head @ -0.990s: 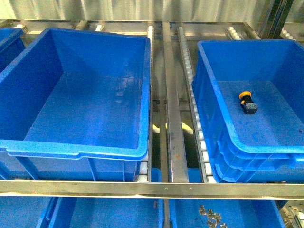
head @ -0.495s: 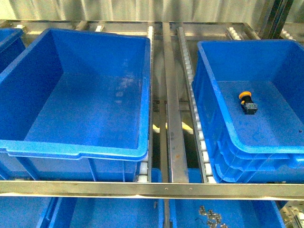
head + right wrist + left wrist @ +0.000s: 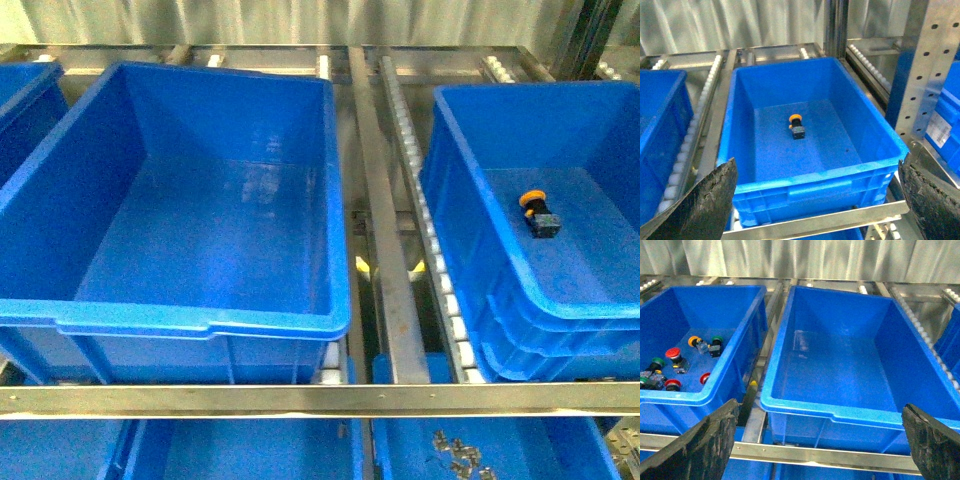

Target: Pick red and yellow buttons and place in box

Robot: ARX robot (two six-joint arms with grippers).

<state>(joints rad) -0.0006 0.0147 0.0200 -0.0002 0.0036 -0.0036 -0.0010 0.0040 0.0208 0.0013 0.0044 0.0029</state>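
Note:
The box (image 3: pixel 200 322), a large deep blue bin, stands empty at centre-left of the rack. A yellow button (image 3: pixel 538 210) lies alone in a shallower blue bin (image 3: pixel 500 280) to its right; the right wrist view shows that yellow button (image 3: pixel 796 120) too. In the left wrist view, a smaller bin (image 3: pixel 700 397) left of the box (image 3: pixel 840 412) holds red buttons (image 3: pixel 673 354), a yellow button (image 3: pixel 694 341) and green ones (image 3: pixel 717 340). My left gripper (image 3: pixel 820 445) hangs open before the box, holding nothing. My right gripper (image 3: pixel 817 200) is open and empty in front of the right bin. Neither arm shows in the front view.
Roller rails (image 3: pixel 420 190) and a steel strip run between the bins. A metal shelf bar (image 3: pixel 320 398) crosses the front. Lower bins sit beneath; one holds small metal parts (image 3: pixel 455 455). A perforated steel post (image 3: pixel 920 65) stands to the right of the right bin.
The whole scene has slid a little to the right in the front view. The yellow button keeps its place in the right bin.

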